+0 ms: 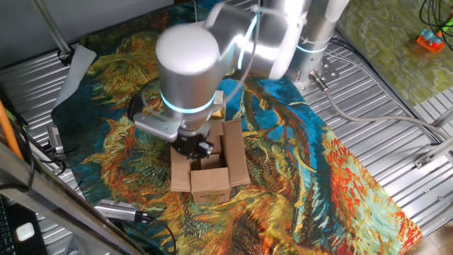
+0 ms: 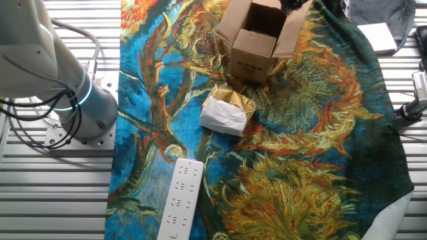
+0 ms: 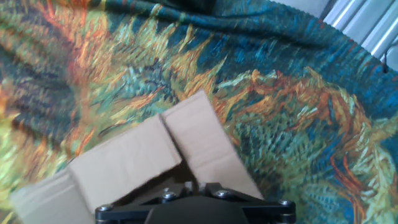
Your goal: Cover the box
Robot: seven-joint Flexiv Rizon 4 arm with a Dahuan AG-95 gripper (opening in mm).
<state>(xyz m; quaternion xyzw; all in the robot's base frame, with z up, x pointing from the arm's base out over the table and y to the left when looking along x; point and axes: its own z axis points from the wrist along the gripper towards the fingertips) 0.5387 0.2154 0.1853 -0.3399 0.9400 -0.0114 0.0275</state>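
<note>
Patterned cloth (image 1: 318, 163) spread over worktop (image 1: 396, 99), reaching out on all sides of end effector (image 1: 195, 147). Box (image 1: 210, 173) directly beneath, flaps splayed open. Paper packet (image 2: 227, 112) well off to one side, beyond box. End effector jaws nearly closed. Best pushing each flap inward from its outer edge, slowly, without shoving box along cloth.
</note>
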